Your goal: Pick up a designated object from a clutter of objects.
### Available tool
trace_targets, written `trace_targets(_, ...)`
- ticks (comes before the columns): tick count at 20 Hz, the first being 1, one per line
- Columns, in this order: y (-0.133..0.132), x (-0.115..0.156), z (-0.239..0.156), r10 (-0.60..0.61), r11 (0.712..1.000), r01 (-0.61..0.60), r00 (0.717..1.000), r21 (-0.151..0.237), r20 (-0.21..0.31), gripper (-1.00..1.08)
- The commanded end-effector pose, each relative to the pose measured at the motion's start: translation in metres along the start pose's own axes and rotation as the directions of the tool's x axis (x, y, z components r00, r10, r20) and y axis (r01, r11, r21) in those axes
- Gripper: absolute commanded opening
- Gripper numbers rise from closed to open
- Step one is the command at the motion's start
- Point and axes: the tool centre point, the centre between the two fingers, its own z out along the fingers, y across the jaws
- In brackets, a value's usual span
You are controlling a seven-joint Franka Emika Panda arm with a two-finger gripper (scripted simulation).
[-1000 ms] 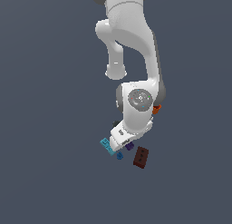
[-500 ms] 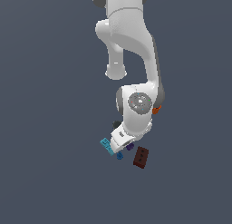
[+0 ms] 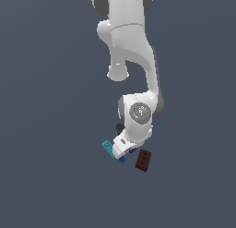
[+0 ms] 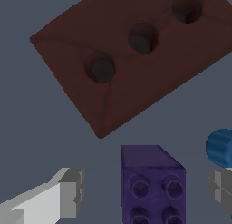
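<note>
Lowered slightly since 0.5 s ago: claw [image 4: 145,191] fingers spread apart, straddling purple block [image 4: 152,184]; no readable writing.

In the wrist view, bare bench [image 4: 41,141] separates each open end effector [image 4: 144,189] finger from the purple block [image 4: 152,187] between them. The red-brown brick [image 4: 131,60] lies apart at 12 o'clock. A blue cylinder [image 4: 220,148] crowds one finger [image 4: 222,187] at 2 o'clock.
</note>
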Motion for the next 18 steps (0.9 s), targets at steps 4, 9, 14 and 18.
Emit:
trace_targets(4,0.0,0.0,0.008,-0.001,1.0,0.001,1.0,0.002,0.002,-1.0)
trace_targets(9,0.0,0.0,0.008,-0.001,1.0,0.001,1.0,0.002,0.002,-1.0)
trace_targets(14,0.003,0.005,0.0,0.0,1.0,0.0,1.0,-0.007,-0.011,-1.0)
trace_targets(18,0.001,0.004,-0.003,0.0,1.0,0.0,1.0,-0.007,-0.011,-1.0)
